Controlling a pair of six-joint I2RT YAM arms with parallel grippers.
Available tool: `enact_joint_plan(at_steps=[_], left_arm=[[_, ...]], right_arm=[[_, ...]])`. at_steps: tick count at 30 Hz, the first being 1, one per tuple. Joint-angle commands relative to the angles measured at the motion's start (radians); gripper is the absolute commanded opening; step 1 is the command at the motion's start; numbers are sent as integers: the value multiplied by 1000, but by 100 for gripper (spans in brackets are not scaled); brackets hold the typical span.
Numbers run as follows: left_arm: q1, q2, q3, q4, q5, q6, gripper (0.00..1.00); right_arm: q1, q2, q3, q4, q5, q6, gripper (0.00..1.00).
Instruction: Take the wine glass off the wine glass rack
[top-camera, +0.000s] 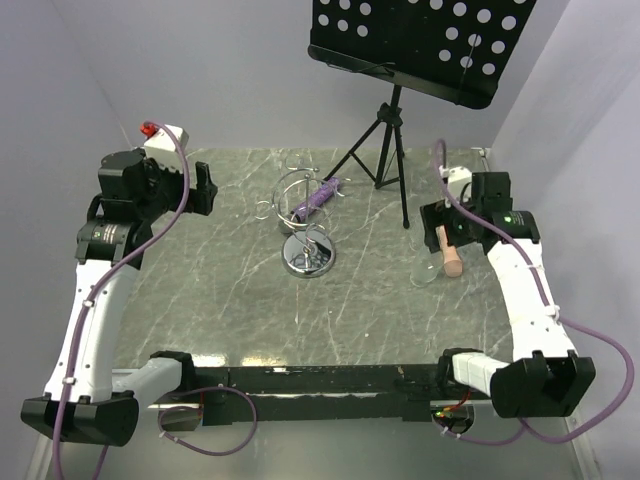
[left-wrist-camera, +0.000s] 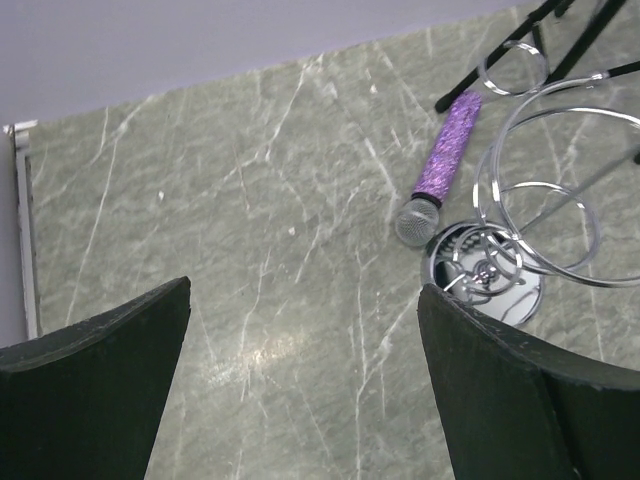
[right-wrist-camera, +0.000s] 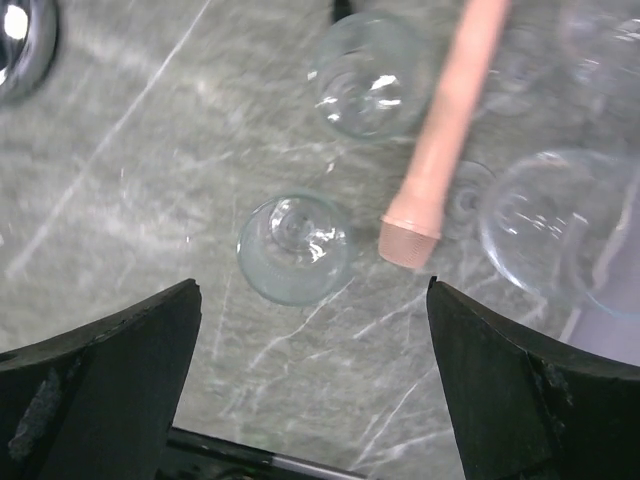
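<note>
Beneath the right gripper (right-wrist-camera: 310, 292), on the marbled table (top-camera: 230, 300), the wine glass (right-wrist-camera: 295, 248) sits among other glasses. It is clear of the wine glass rack (top-camera: 308, 257), which stands well apart at the table's middle with no glass showing in its wire loops. That placing suggests the lift-off is already done and the glass is set where the right arm reaches easily. It is just beside a peach-coloured handle (right-wrist-camera: 440, 140) and other clear glass pieces (right-wrist-camera: 368, 75) whose number I cannot settle. The right fingers (right-wrist-camera: 110, 370) are spread wide and grip nothing; the glass lies between and ahead of them, untouched as far as I can tell. The right arm is folded up from its base, wrist pointing down over the table's right side. The left gripper (left-wrist-camera: 305, 290) is likewise fully spread and empty. Its arm is raised at the far left, looking across bare stone toward the rack and a purple microphone (left-wrist-camera: 445, 150) lying close by its base — a waiting pose, I judge, out of the way.
</note>
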Motion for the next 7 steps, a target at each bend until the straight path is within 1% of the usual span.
enact_joint_plan(at_steps=[1, 5, 7], left_arm=[[4, 4, -25, 80, -96, -79, 100], [5, 47, -24, 110, -149, -96, 100], [10, 78, 2, 119, -176, -105, 100]], right_arm=[[4, -22, 76, -19, 142, 202, 100], [4, -50, 105, 1, 95, 227, 100], [4, -50, 171, 13, 77, 247, 100]])
